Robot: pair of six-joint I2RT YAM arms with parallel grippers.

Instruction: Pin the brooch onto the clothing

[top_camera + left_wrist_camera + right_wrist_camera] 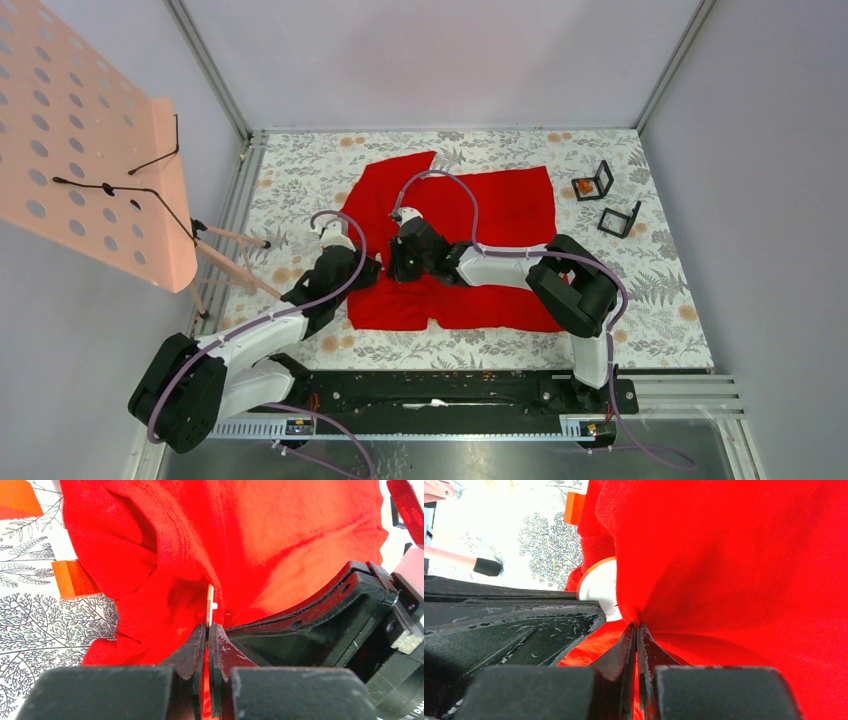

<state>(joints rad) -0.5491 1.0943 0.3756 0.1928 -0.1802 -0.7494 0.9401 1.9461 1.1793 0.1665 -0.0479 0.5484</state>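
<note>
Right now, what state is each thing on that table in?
shirt: spread on the table, one fold pinched up.
brooch: held on edge beside that fold; whether it is pinned, cannot tell.
left tool: shut on the brooch.
right tool: shut on the shirt.
black stands: standing, apart from the shirt.

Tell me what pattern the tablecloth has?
The tablecloth is white with grey ferns, leaves and small orange flowers; the top view shows it best.

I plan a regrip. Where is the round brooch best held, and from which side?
Probably by its rim, squeezing both flat faces, coming from the free edge as the left gripper does: the brooch is a thin disc on edge, its far edge against the shirt.
</note>
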